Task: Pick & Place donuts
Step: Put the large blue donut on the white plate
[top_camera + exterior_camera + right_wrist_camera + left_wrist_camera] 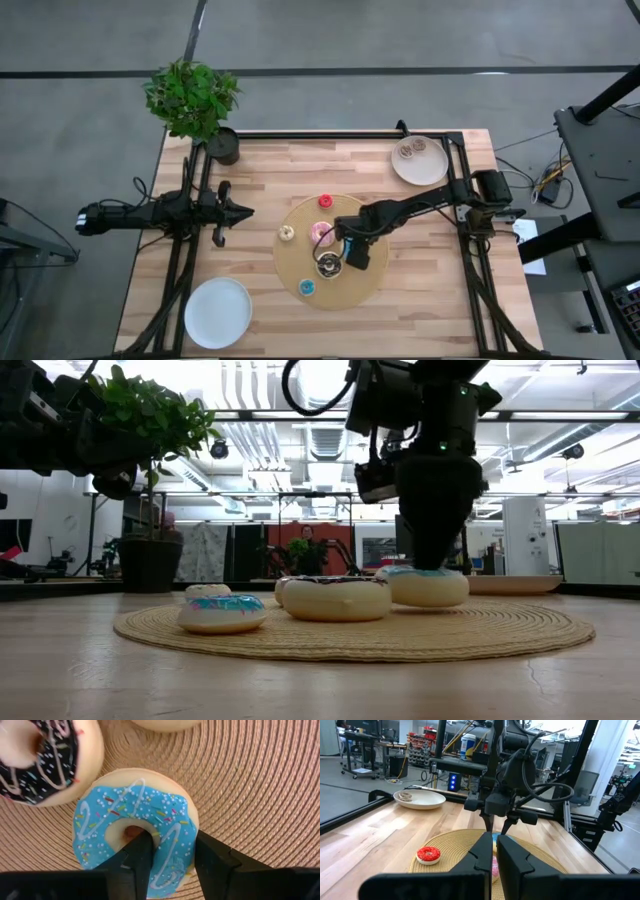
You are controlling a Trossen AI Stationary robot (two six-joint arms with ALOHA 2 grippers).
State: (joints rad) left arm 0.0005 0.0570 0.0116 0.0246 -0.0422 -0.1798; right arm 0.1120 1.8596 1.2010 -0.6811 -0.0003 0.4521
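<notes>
- Donut, blue-iced, lies flat on the woven mat, directly beneath my right tool.
- One finger sits in its hole, one outside: clamping the ring wall.
- Left tool together, well apart.

A blue-iced donut with sprinkles lies flat, its ring pinched by the right claw. A chocolate donut lies just beside it; a red one sits farther off.

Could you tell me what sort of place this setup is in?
Probably a robotics lab or workshop: exposed ceiling ducts, wheeled equipment carts, and a black metal frame around the wooden table.
</notes>
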